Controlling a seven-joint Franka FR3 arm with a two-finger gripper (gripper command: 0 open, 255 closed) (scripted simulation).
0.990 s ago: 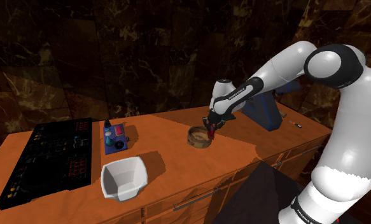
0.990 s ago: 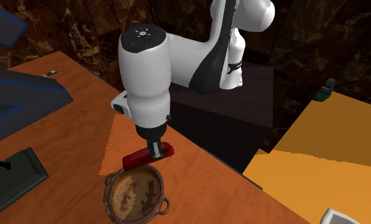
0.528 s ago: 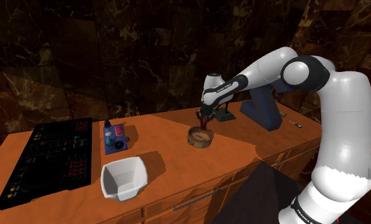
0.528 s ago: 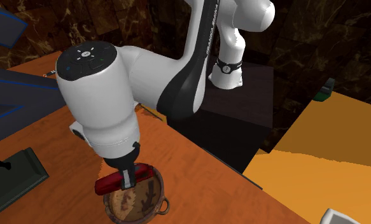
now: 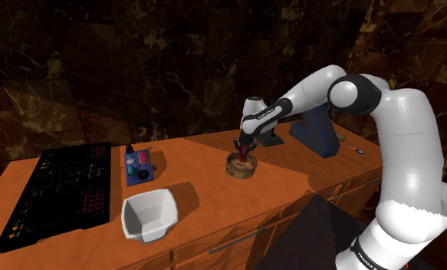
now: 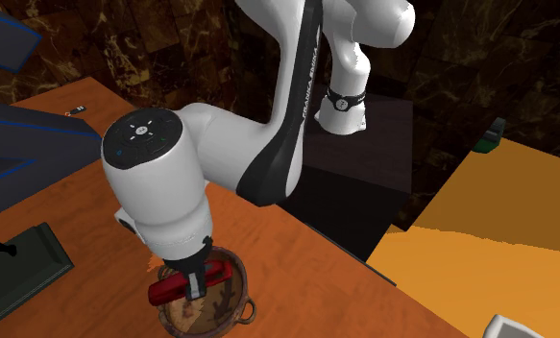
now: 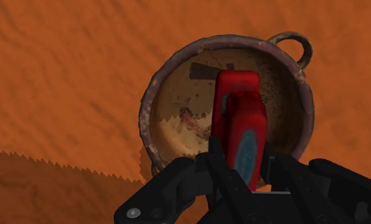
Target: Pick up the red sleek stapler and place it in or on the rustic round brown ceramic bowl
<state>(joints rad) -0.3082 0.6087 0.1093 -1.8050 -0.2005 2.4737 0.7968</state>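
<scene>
My black gripper [image 7: 244, 159] is shut on the red stapler [image 7: 240, 121], which hangs just above the inside of the round brown bowl [image 7: 171, 102]. The bowl has a small ring handle on its rim. From the second exterior view the stapler [image 6: 193, 281] lies level across the bowl [image 6: 231, 314], clasped at its middle by the gripper [image 6: 197, 285]. In the shoulder view the gripper [image 5: 245, 156] sits low over the bowl [image 5: 236, 168] in the middle of the orange counter [image 5: 198, 192].
A white angular container [image 5: 148, 214] stands near the counter's front. A small blue holder [image 5: 138, 166] and a black panel [image 5: 59, 191] sit toward the shoulder view's left. A dark blue appliance [image 5: 317, 130] stands behind the bowl, to its right.
The arm carried the stapler from beside the bowl's rim to over the bowl and lowered it toward the inside. The grip stayed shut.
</scene>
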